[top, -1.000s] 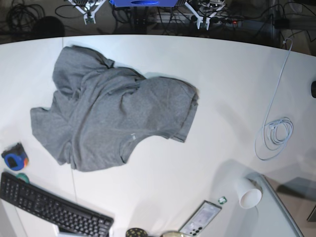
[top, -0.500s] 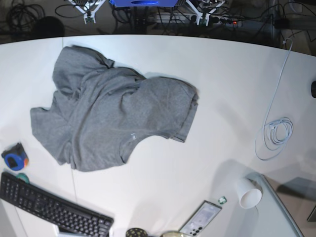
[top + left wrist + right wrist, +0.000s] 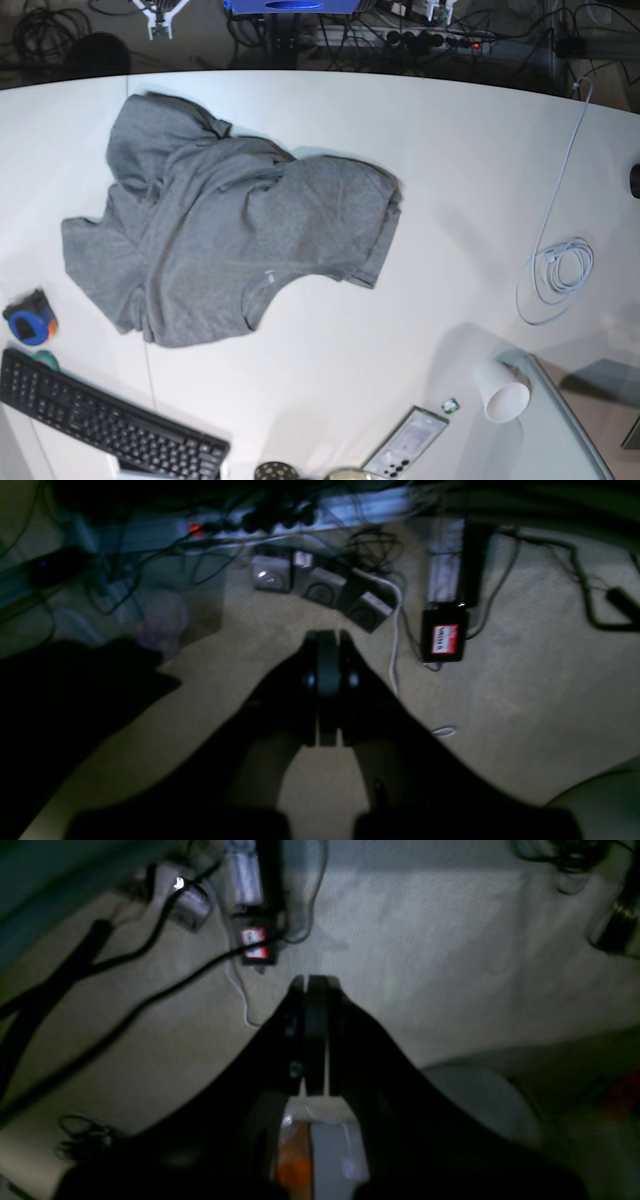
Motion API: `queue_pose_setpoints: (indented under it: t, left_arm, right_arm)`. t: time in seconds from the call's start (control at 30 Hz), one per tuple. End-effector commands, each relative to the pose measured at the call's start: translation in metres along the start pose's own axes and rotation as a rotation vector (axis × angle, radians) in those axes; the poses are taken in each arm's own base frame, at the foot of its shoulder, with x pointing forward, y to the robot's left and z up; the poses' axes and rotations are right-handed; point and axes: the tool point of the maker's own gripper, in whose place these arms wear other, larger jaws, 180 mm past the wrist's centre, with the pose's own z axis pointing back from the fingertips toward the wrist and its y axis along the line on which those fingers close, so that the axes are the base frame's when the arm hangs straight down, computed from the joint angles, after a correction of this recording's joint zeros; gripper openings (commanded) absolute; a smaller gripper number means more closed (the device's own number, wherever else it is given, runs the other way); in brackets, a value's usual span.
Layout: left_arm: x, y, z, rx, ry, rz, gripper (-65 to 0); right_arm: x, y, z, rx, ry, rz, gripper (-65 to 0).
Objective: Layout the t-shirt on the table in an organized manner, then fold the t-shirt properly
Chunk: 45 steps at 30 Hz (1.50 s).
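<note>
A: Surface first. What is seen on the table [image 3: 420, 180]?

B: A wide white top with a curved dark far edge. The t-shirt [image 3: 230, 235] is lying crumpled toward the left half, nearer the far edge than the near one, with folds bunched and one sleeve spread toward the left edge. A small pale label is seen near its neck opening.

A: Other items?

B: A black keyboard [image 3: 100, 425] is set at the near left corner, a blue tape measure [image 3: 30, 320] just beyond it by the left edge. A coiled white cable [image 3: 560, 265] is laid toward the right edge, with its lead running to the far edge. A white paper cup [image 3: 503, 392] is standing upright near the near right corner, and a phone [image 3: 405, 445] rests at the near edge.

A: The room?

B: Dim carpeted floor is shown in both wrist views, strewn with dark cables. A power strip [image 3: 280, 517] with a red light and a black box with a red label [image 3: 444, 640] are seen in the left wrist view.

A: Grippers?

B: The left gripper [image 3: 327, 645] is seen with jaws pressed together, nothing held, hanging over the floor. The right gripper [image 3: 311, 990] is likewise closed up and empty, over carpet. Neither is over the table.
</note>
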Motion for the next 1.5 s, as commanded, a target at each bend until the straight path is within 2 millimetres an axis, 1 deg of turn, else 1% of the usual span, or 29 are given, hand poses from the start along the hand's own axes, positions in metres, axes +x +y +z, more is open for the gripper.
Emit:
queue_pose_setpoints:
  t: [0.0, 0.03, 0.07, 0.13, 0.2, 0.23, 0.3, 0.33, 0.47, 0.57, 0.67, 0.7, 0.73, 0.8, 0.9, 1.0, 1.1, 1.13, 1.23, 1.27, 1.3, 1.33, 1.4, 1.43, 1.47]
  left_arm:
    - [-0.006, 0.006, 0.006, 0.012, -0.008, -0.006, -65.0]
    - [-0.006, 0.012, 0.010, 0.019, -0.020, -0.018, -65.0]
    - [-0.007, 0.013, 0.015, 0.018, -0.029, -0.023, -65.0]
    - [-0.004, 0.013, 0.025, 0.014, -0.062, -0.034, -65.0]
    - [0.006, 0.012, 0.038, 0.010, -0.113, -0.046, -65.0]
    - [0.013, 0.018, 0.045, 0.015, -0.141, -0.065, -65.0]
    - [0.030, 0.021, 0.061, 0.012, -0.204, -0.069, -65.0]
    - [0.046, 0.029, 0.071, 0.018, -0.255, -0.049, -65.0]
    - [0.099, 0.063, 0.117, 0.043, -0.431, 0.086, -65.0]
    - [0.145, 0.085, 0.152, 0.051, -0.572, 0.126, -65.0]
    - [0.183, 0.100, 0.177, 0.070, -0.684, 0.130, -65.0]
    - [0.202, 0.101, 0.184, 0.073, -0.736, 0.123, -65.0]
    - [0.216, 0.105, 0.187, 0.080, -0.760, 0.122, -65.0]
    - [0.242, 0.108, 0.187, 0.081, -0.763, 0.123, -65.0]
    - [0.286, 0.111, 0.180, 0.071, -0.716, 0.142, -65.0]
    - [0.327, 0.110, 0.182, 0.048, -0.706, 0.174, -65.0]
    - [0.368, 0.093, 0.190, -0.002, -0.748, 0.212, -65.0]
    - [0.383, 0.084, 0.192, -0.028, -0.767, 0.221, -65.0]
    - [0.412, 0.057, 0.193, -0.098, -0.786, 0.227, -65.0]
    - [0.418, 0.050, 0.189, -0.116, -0.781, 0.228, -65.0]
    - [0.424, 0.045, 0.185, -0.128, -0.777, 0.226, -63.8]
    - [0.430, 0.039, 0.179, -0.141, -0.766, 0.223, -56.1]
    - [0.441, 0.030, 0.167, -0.159, -0.738, 0.208, -43.3]
    - [0.446, 0.024, 0.161, -0.168, -0.723, 0.194, -39.2]
    - [0.452, 0.018, 0.157, -0.176, -0.712, 0.176, -36.9]
  right_arm:
    - [-0.004, -0.010, 0.009, -0.021, -0.003, -0.014, -64.4]
    - [-0.006, -0.015, 0.017, -0.031, -0.004, -0.021, -64.4]
    - [-0.004, -0.020, 0.025, -0.040, -0.013, -0.029, -64.4]
    - [-0.002, -0.023, 0.040, -0.047, -0.030, -0.026, -64.4]
    - [0.003, -0.025, 0.056, -0.052, -0.053, -0.024, -64.4]
    - [0.009, -0.026, 0.063, -0.055, -0.073, -0.024, -64.4]
    - [0.020, -0.028, 0.079, -0.059, -0.115, -0.021, -64.4]
    - [0.028, -0.029, 0.088, -0.062, -0.142, -0.021, -64.4]
    - [0.065, -0.031, 0.128, -0.069, -0.258, -0.020, -64.4]
    - [0.096, -0.030, 0.158, -0.068, -0.353, -0.019, -64.4]
    - [0.126, -0.028, 0.174, -0.066, -0.437, -0.021, -64.4]
    - [0.136, -0.029, 0.177, -0.067, -0.460, -0.021, -64.4]
    - [0.149, -0.029, 0.180, -0.065, -0.491, -0.022, -64.4]
    - [0.170, -0.028, 0.187, -0.063, -0.540, -0.025, -64.4]
    - [0.211, -0.028, 0.204, -0.062, -0.642, -0.034, -64.4]
    - [0.253, -0.034, 0.224, -0.077, -0.721, -0.011, -63.6]
    - [0.290, -0.028, 0.241, -0.082, -0.742, 0.070, -63.5]
    - [0.303, -0.027, 0.247, -0.091, -0.748, 0.096, -63.5]
    - [0.326, -0.022, 0.256, -0.098, -0.757, 0.134, -63.2]
    - [0.332, -0.021, 0.257, -0.097, -0.761, 0.137, -62.3]
    - [0.337, -0.021, 0.259, -0.097, -0.769, 0.136, -60.0]
    - [0.342, -0.020, 0.261, -0.095, -0.776, 0.135, -56.1]
    - [0.350, -0.020, 0.261, -0.093, -0.777, 0.128, -44.9]
    - [0.353, -0.015, 0.259, -0.084, -0.774, 0.133, -39.3]
    - [0.356, -0.009, 0.257, -0.071, -0.768, 0.152, -32.9]
